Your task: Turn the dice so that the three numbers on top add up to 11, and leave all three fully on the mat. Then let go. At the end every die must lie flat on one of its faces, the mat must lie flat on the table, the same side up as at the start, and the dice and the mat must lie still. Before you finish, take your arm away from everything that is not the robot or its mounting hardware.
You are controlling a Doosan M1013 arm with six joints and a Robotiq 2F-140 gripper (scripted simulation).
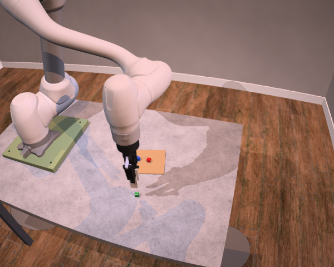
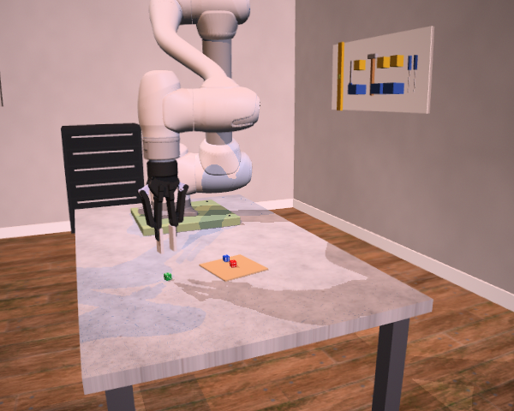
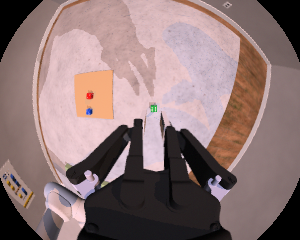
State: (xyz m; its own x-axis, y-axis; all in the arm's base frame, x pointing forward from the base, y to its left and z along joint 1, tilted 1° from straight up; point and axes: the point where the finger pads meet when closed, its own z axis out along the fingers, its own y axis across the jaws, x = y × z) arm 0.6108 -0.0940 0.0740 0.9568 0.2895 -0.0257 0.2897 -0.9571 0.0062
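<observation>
Top view: grey mottled stone-look tabletop on wood-plank floor, plain grey walls with white skirting. My green base plate sits well away from the mat, a thin flat orange square. Blue die and red die lie on the mat, small cubes, near each other. Green die is off the mat, on bare tabletop past its near edge. My end effector hangs above the tabletop between the mat and the green die, touching neither.

Exterior view: dark drawer cabinet behind the tabletop, tool board on the side wall. End effector well above the tabletop, fingers nearly together, gripping nothing.

Wrist view: green die just ahead of my fingertips, mat off to one side.
</observation>
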